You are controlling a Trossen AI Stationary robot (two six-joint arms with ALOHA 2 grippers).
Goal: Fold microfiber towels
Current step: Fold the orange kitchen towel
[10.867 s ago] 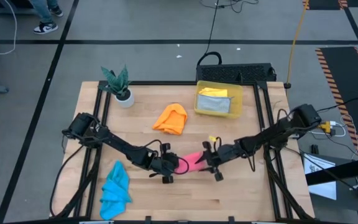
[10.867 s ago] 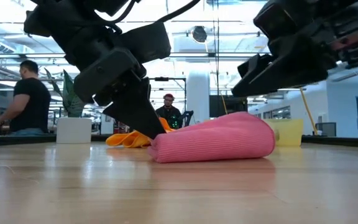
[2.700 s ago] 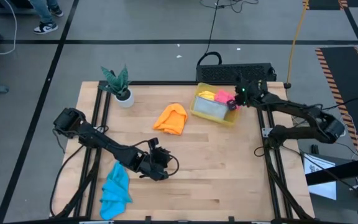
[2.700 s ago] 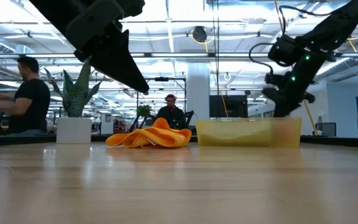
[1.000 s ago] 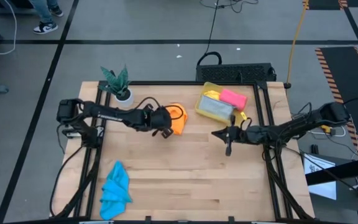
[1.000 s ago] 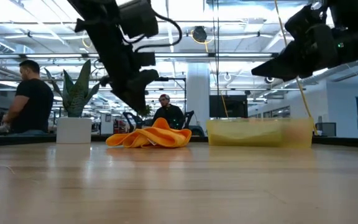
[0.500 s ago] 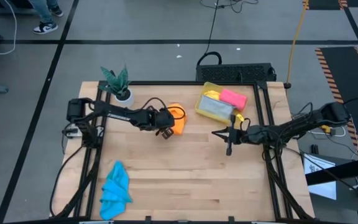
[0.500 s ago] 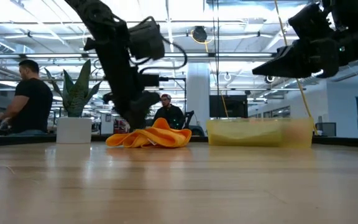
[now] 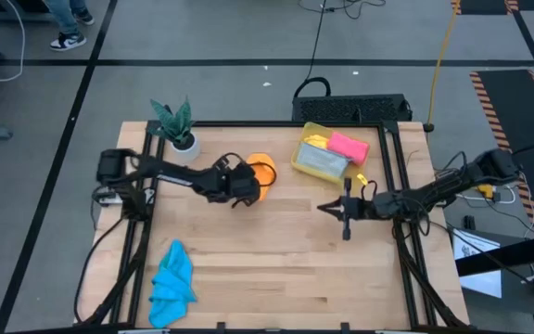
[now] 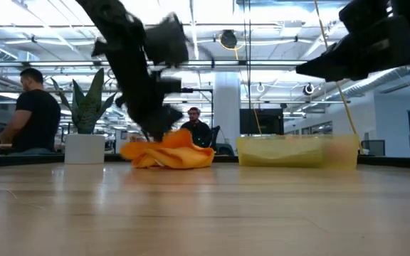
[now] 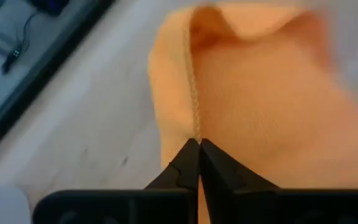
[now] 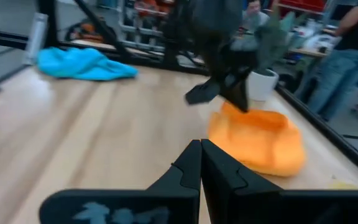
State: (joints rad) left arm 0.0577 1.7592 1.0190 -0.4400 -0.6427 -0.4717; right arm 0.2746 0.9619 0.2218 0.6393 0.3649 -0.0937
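The orange towel (image 9: 261, 173) lies bunched on the table's far middle; it also shows in the low view (image 10: 180, 156) and the right wrist view (image 12: 257, 142). My left gripper (image 9: 245, 194) is shut on its edge (image 11: 197, 144). My right gripper (image 9: 323, 206) hovers shut and empty right of centre, pointing at the orange towel (image 12: 199, 145). The blue towel (image 9: 172, 275) lies crumpled near the front left corner. A pink towel (image 9: 346, 146) rests on the yellow bin (image 9: 297, 160), above a grey towel (image 9: 322, 163) and a yellow one (image 9: 314, 139). My left gripper pinches the orange towel's hemmed edge (image 11: 194, 118) between its two fingertips (image 11: 182, 165), on the towel's side toward the table's left and near edges. The fingers slant down from the table's left. The towel still lies in a heap on the table.
A potted plant (image 9: 180, 133) stands at the far left corner, close behind my left arm. The yellow bin (image 10: 297, 151) sits at the far right. Bare wood stretches across the table's near half. People sit and stand in the room beyond (image 10: 30, 114).
My left gripper has sunk onto the orange towel and shut on its edge. The towel's heap has shifted a little toward the table's left under it.
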